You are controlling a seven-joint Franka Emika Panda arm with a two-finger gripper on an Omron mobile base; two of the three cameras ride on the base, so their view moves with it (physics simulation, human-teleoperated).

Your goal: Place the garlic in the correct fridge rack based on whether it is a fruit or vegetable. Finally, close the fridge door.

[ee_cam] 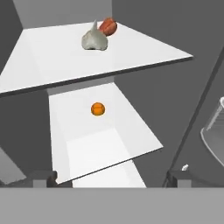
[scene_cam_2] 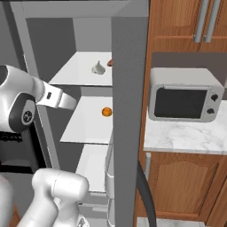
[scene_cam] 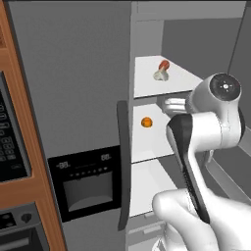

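- You are looking at the garlic (ee_cam: 94, 39) already lying on the upper fridge shelf (ee_cam: 52, 61), with a reddish-brown vegetable (ee_cam: 108, 26) just behind it.
- A small orange fruit (ee_cam: 98, 109) is sitting alone on the shelf below (ee_cam: 83, 135), so the sorting step is looking done.
- Your claw (ee_cam: 111, 178) is hanging spread and pinching nothing, its two dark tips well apart at the bottom of the hand view, outside the shelves.
- The step you are coming to, by my reading, is closing the fridge door (scene_cam_2: 128, 111), which is standing wide open edge-on in the right base view, its dark handle (scene_cam_2: 148, 195) curving down beside it.
- For the next move you will likely be needing to swing the arm out of the fridge opening, get behind the door's face and push it shut.
- Keep watching the clear container (ee_cam: 214, 131) on the door side; it is sitting near your claw's path.
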